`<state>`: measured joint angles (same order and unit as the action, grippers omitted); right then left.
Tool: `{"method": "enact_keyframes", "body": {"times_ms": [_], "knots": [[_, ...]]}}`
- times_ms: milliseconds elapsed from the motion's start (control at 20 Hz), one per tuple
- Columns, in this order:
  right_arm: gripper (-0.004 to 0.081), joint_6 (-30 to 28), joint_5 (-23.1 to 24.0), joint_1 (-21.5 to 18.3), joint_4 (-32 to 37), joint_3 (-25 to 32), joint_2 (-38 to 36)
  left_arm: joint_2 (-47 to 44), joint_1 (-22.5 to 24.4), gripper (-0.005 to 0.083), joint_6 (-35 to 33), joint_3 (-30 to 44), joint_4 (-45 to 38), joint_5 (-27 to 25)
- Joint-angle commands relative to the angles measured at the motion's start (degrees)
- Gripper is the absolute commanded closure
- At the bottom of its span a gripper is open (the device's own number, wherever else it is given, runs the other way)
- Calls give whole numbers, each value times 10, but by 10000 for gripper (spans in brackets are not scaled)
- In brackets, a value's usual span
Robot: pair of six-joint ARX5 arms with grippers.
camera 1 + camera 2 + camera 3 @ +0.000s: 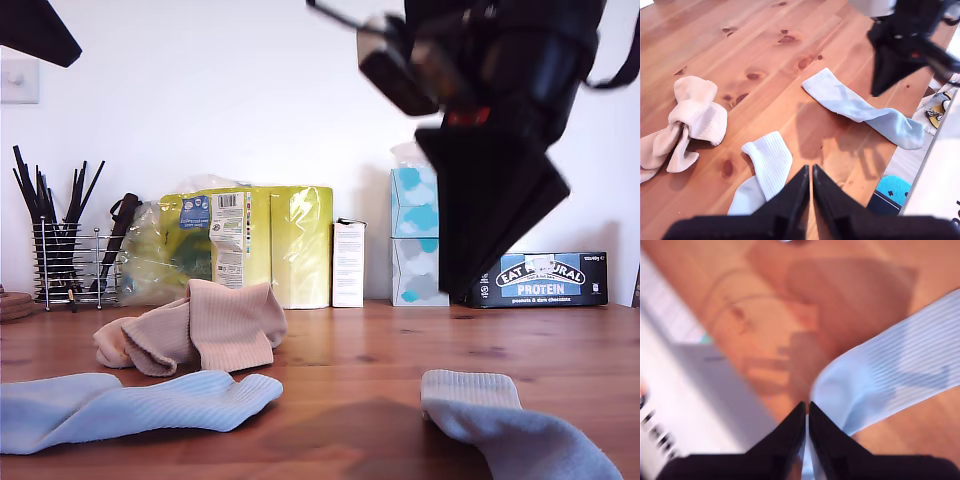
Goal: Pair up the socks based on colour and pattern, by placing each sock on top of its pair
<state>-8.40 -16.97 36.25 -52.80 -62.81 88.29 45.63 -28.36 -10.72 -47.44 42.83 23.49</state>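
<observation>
Wooden table [360, 380], sock-sorting: the beige socks [200, 330] lie tangled together, one blue sock [130, 405] at the exterior view's left and the other blue sock [510, 430] at its right, well apart. They look light and limp, so I'd pinch a ribbed cuff. My first gripper [809, 167] and my second gripper [806, 404] hover, jaws together, empty. Tissue boxes [415, 235] and a protein-bar box [545, 280] line the wall.
</observation>
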Motion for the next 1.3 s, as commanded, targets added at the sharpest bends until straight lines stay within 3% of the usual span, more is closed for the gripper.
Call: {"method": "enact_keyframes", "body": {"times_ms": [0, 350, 750, 1250], "knots": [[783, 10, 14, -13, 33, 14, 22, 6, -1, 797, -2, 5, -5, 0], [783, 10, 49, -74, 129, 13, 109, 12, -1, 797, -10, 5, -10, 0], [783, -3, 50, -78, 165, 13, 183, 13, 0, 797, -13, 5, -43, 0], [783, -52, 85, -79, 315, 1, 226, 13, 0, 797, -13, 5, -43, 0]]}}
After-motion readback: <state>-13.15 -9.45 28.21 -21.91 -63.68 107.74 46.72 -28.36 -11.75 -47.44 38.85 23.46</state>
